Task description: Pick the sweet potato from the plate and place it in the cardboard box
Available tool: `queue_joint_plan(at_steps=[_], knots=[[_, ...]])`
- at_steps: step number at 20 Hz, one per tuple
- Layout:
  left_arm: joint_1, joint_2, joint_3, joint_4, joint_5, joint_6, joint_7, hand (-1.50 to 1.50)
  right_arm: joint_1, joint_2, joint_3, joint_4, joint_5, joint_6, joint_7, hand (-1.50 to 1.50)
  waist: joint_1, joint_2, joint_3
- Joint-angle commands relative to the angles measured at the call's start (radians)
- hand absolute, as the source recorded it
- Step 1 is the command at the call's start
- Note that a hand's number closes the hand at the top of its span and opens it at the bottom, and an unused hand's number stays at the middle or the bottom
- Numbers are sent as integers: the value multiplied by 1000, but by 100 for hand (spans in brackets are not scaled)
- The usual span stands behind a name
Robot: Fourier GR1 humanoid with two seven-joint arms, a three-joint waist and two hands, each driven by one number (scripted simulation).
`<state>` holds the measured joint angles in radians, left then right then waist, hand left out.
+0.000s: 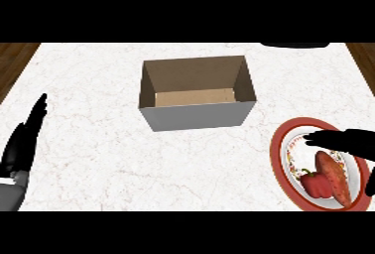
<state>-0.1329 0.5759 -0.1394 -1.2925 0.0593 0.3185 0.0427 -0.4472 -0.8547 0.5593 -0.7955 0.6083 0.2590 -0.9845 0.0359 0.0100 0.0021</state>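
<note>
An orange-brown sweet potato lies on a white plate with a red rim at the right edge of the counter, next to a red bell pepper. My right hand hovers over the plate's far half, fingers stretched out to the left, open, just above the sweet potato's upper end. An open cardboard box stands at the counter's middle, up and left of the plate. My left hand rests open at the left edge, fingers up.
The counter top is white marble, with dark wood floor showing at both far corners. A dark object sits at the far right edge.
</note>
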Motion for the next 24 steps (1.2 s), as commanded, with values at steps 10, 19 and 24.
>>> queue_joint_plan(at_steps=[10,19,24], knots=[[64,-18,32,-53,-27,-1,11,0,-21,60,54,74,8,50,-198,-150,-18,-12,-1],[72,-32,46,-38,-43,-11,-1,0,-32,-61,83,-43,-53,121,-239,-150,-27,-14,-2],[38,-27,88,30,-50,-43,-31,0,-10,-26,115,-72,-4,77,-122,-150,-33,-9,-3]])
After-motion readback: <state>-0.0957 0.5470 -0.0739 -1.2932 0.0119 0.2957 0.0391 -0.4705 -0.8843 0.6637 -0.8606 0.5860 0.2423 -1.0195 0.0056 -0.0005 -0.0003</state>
